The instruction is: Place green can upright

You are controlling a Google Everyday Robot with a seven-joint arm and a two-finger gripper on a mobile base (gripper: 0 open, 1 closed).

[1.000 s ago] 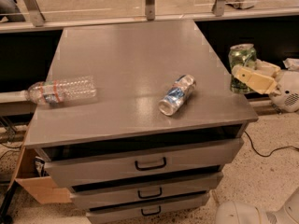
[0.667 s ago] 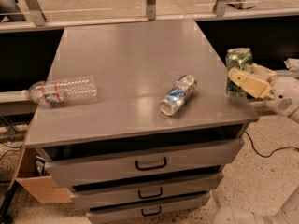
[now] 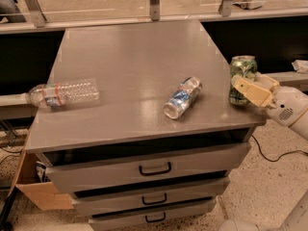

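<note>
The green can (image 3: 242, 67) stands upright at the right edge of the grey tabletop (image 3: 130, 52), silver top facing up. My gripper (image 3: 246, 86) comes in from the right and is shut on the can's lower half. One cream finger (image 3: 250, 90) lies across the can's front, and the other is behind it. I cannot tell whether the can's base rests on the tabletop or hangs just above it.
A blue-and-silver can (image 3: 183, 97) lies on its side mid-table, left of the green can. A clear plastic bottle (image 3: 62, 93) lies at the left edge. Below are drawers (image 3: 155, 169) with black handles. A cardboard box (image 3: 43, 196) sits on the floor at left.
My gripper has carried the green can leftward, from beyond the table's right side to its right edge. The lying can and the bottle have not moved.
</note>
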